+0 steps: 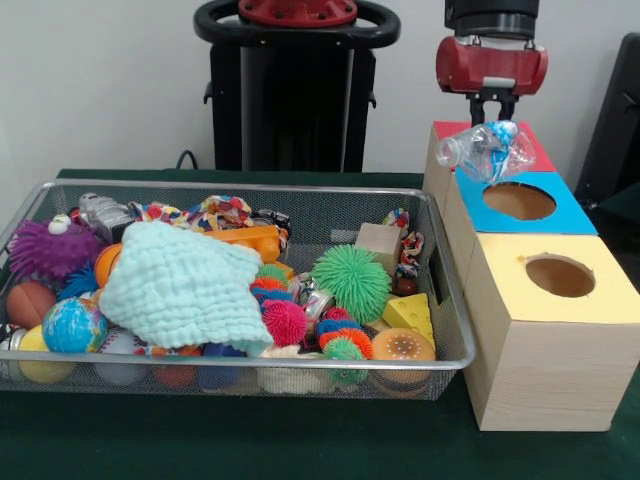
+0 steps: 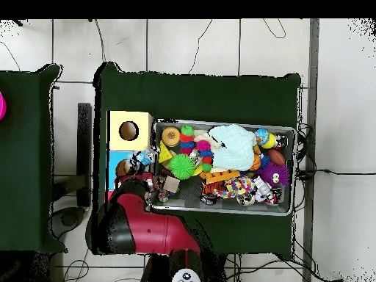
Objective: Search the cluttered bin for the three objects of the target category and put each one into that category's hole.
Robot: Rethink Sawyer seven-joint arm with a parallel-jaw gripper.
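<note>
Green table cover [image 1: 300, 440] carries everything; white wall behind, tiled floor around it. Wire bin [image 1: 455, 345], still crammed with toys, sits to the side of and below the gripper [image 1: 494, 112]. Gripper clenches a crumpled plastic bottle [image 1: 488, 150] directly beneath it, over the blue hole [image 1: 519, 201]. Judged: 1 drop pending; how many of the 3 remain cannot be told.

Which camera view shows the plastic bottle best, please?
The front view: the crumpled plastic bottle shows clearly, tilted under the tool, above the blue box. In the overhead view it is only a small pale shape beside the arm.
</note>
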